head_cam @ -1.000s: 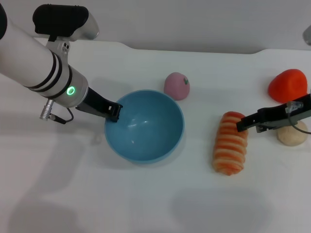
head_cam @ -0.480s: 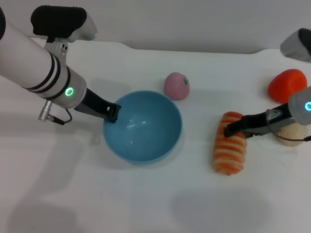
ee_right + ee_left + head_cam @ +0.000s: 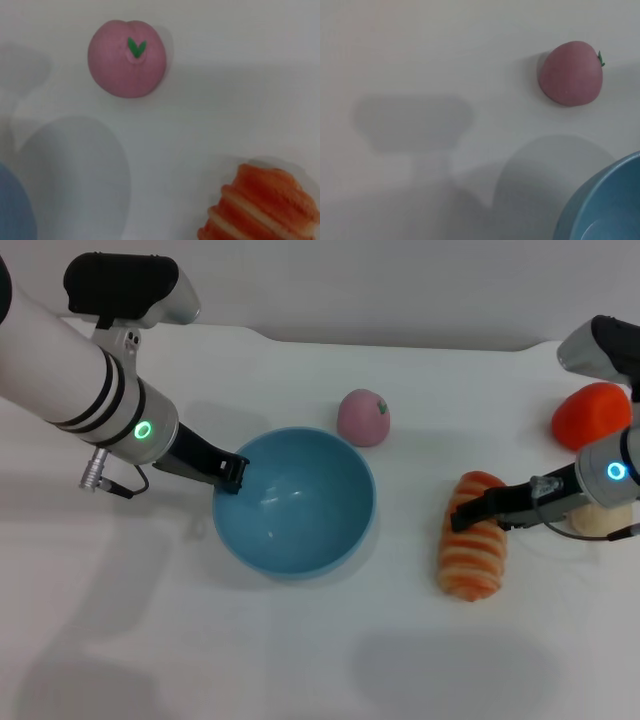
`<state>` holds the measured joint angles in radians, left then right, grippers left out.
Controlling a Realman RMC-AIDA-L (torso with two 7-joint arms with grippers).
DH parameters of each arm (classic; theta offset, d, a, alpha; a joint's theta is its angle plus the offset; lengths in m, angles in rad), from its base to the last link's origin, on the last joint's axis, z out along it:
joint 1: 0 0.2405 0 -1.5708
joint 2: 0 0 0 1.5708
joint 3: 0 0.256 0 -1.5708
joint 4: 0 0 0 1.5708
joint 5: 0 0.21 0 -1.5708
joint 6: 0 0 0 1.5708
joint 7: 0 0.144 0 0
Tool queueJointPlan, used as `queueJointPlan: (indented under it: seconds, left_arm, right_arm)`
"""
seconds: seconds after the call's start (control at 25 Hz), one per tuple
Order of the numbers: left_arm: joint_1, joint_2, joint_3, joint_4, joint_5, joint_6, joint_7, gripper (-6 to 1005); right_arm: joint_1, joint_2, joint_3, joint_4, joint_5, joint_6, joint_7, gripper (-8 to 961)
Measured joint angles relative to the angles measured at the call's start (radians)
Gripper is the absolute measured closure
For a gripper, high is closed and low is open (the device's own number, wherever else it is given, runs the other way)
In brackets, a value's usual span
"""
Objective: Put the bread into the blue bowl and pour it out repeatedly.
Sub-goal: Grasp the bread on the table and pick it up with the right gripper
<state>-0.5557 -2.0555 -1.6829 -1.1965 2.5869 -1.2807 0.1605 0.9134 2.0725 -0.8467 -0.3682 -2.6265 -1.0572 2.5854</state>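
The blue bowl (image 3: 295, 502) stands upright in the middle of the table, nothing inside it; its rim also shows in the left wrist view (image 3: 607, 205). My left gripper (image 3: 232, 472) is shut on the bowl's left rim. The bread (image 3: 473, 537), ribbed orange and cream, lies on the table to the right of the bowl, and its end shows in the right wrist view (image 3: 262, 207). My right gripper (image 3: 465, 515) reaches in from the right, open, with its tips over the loaf's far half.
A pink toy peach (image 3: 363, 417) sits behind the bowl, also seen in both wrist views (image 3: 571, 73) (image 3: 127, 58). An orange-red toy (image 3: 592, 415) and a beige ball (image 3: 603, 521) lie at the far right, the ball partly under my right arm.
My right gripper has moved left, from the loaf's right edge to over its top. The bowl has shifted slightly left with the left gripper.
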Motion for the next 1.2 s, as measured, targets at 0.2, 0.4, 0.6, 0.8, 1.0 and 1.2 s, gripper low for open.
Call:
queueJointPlan:
  seconds: [0.2,0.4,0.6,0.8,1.0,1.2]
  left_arm:
    - [0.002,-0.001,0.000,0.000,-0.001,0.000,0.001,1001]
    - [0.002,-0.002,0.000,0.000,-0.001,-0.002,0.001,1001]
    - [0.002,-0.002,0.000,0.000,-0.001,-0.002,0.001,1000]
    - [0.002,-0.002,0.000,0.000,-0.001,-0.001,0.001,1000]
    - [0.000,-0.002,0.000,0.000,-0.001,0.000,0.001,999]
    - [-0.002,-0.002,0.000,0.001,-0.001,0.000,0.001,999]
  right_arm:
    - [-0.002,0.002,-0.011,0.006,0.001,0.021,0.000,270]
    - [-0.006,0.001,-0.014,0.006,0.001,0.020,0.000,270]
    - [-0.018,0.000,-0.003,0.005,0.004,0.023,0.017,271]
    - [-0.028,-0.003,-0.005,-0.005,0.005,0.018,0.017,297]
    - [-0.030,-0.004,-0.012,-0.014,0.003,-0.001,0.010,407]
    - [-0.065,-0.005,-0.009,-0.111,0.003,-0.066,0.007,530]
